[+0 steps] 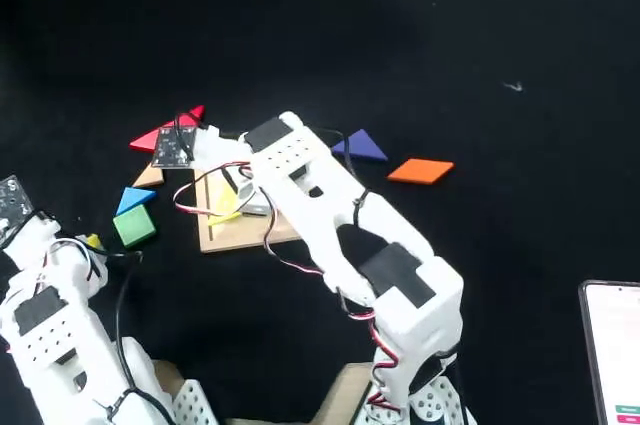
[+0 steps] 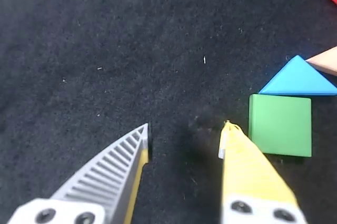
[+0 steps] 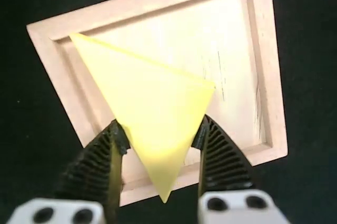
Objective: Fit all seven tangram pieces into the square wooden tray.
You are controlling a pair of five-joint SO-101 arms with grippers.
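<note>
My right gripper [image 3: 160, 129] is shut on a yellow triangle [image 3: 147, 103], holding it over the square wooden tray [image 3: 274, 76]. One tip of the triangle overhangs the tray's rim, and I cannot tell whether it touches the floor. In the high view the tray [image 1: 235, 237] holds only this triangle [image 1: 225, 207]. My left gripper [image 2: 187, 129] is open and empty over the black table, just beside a green square [image 2: 280, 125] and a light blue triangle [image 2: 297, 79]. A tan piece [image 2: 326, 60] lies past them.
A red triangle [image 1: 165, 131] lies beyond the tray. A dark blue triangle [image 1: 360, 146] and an orange parallelogram [image 1: 420, 171] lie to the tray's right. A phone [image 1: 612, 345] rests at the table's right front edge. The right arm hides part of the tray.
</note>
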